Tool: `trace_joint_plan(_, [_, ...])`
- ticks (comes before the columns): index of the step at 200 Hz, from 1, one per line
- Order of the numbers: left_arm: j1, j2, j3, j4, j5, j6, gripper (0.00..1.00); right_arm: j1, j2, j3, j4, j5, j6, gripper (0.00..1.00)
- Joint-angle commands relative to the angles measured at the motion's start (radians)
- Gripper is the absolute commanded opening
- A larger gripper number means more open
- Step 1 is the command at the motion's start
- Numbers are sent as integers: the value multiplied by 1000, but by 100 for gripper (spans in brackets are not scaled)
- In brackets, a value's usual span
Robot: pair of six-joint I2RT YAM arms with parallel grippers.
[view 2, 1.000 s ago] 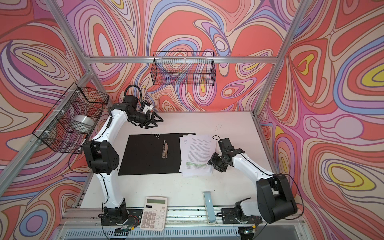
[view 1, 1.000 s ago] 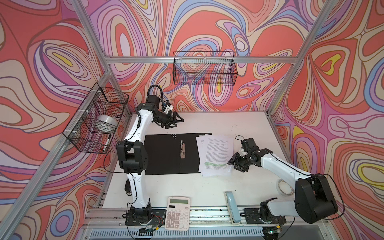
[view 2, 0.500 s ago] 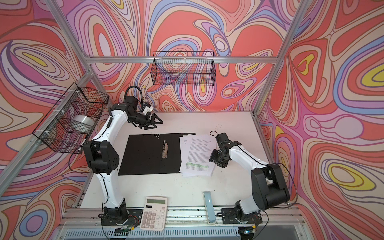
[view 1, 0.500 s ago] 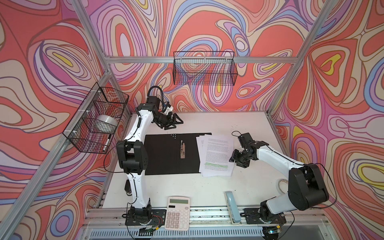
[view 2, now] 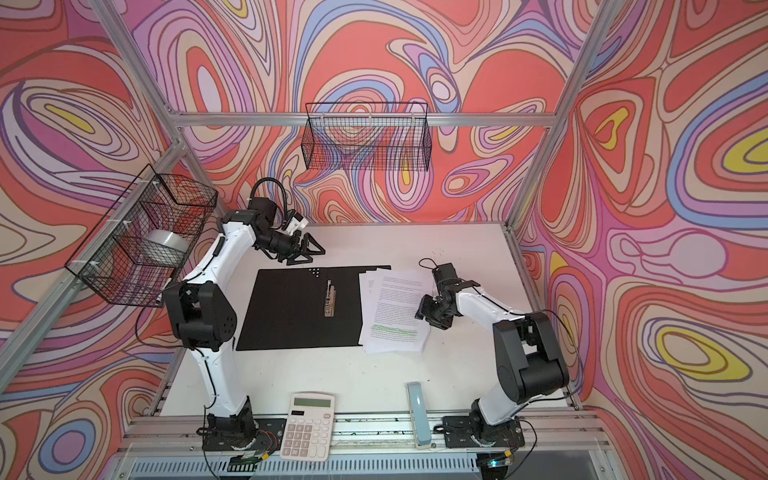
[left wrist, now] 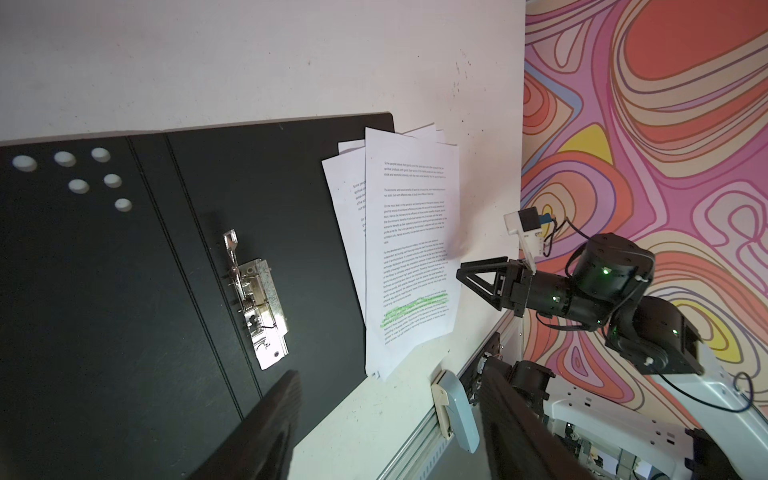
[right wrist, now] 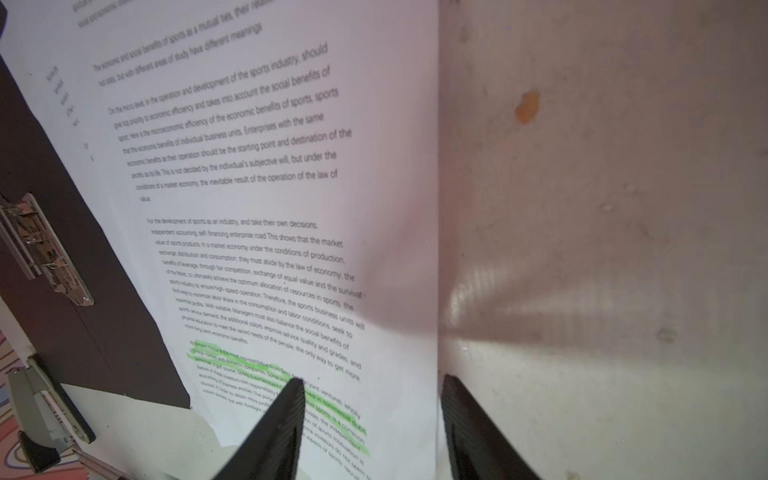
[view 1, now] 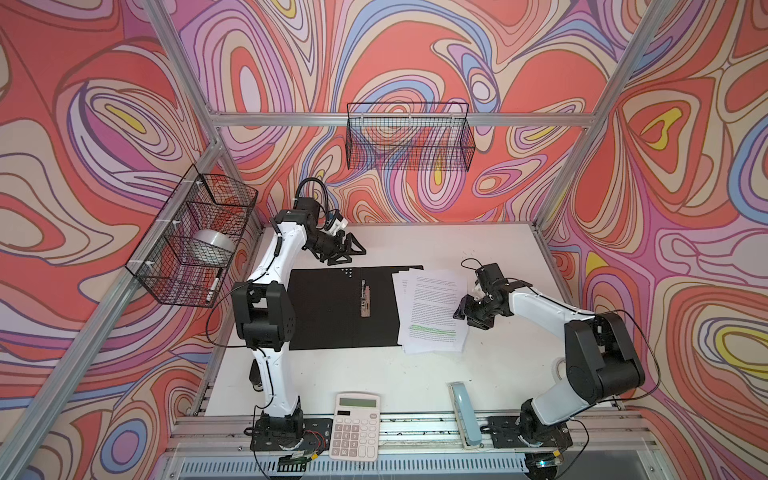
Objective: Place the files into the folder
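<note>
the folder lies open and flat on the white surface, black inside up. its metal clip runs from near side to far side. the files lie flat and loosely fanned, their left edge overlapping the folder's right flap. their long axis is parallel to the clip, with the green lines toward the near end. the right hand is open at the files' right edge: 1 finger is over the paper, the other over bare surface. the left hand hovers open and empty near the folder's far edge.
</note>
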State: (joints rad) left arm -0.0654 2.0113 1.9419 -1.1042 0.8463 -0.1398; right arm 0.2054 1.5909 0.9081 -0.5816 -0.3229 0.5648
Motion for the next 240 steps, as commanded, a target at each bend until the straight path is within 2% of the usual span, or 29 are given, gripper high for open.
trace_joint_plan(1, [1, -48, 12, -72, 41, 66, 69, -46, -22, -54, 59, -102, -51, 56])
trace_joint_plan(29, [1, -62, 13, -97, 44, 85, 69, -63, -23, -70, 70, -136, -82, 56])
trace_joint_plan(60, [1, -75, 7, -105, 45, 81, 69, -70, -7, -97, 130, -235, -94, 55])
trace_joint_plan(121, [1, -79, -7, -106, 55, 70, 69, -81, -42, -165, 180, -302, -93, 48])
trace_joint_plan(158, [1, -80, -8, -103, 55, 63, 69, -87, -67, -194, 210, -330, -79, 39])
trace_joint_plan(195, [1, -82, -14, -99, 56, 60, 69, -90, -96, -201, 214, -338, -66, 23])
trace_joint_plan(224, [1, -83, -19, -98, 59, 59, 68, -95, -91, -177, 183, -345, -83, 7])
trace_joint_plan(240, [1, -86, -20, -97, 53, 61, 68, -94, -81, -151, 151, -338, -102, 4])
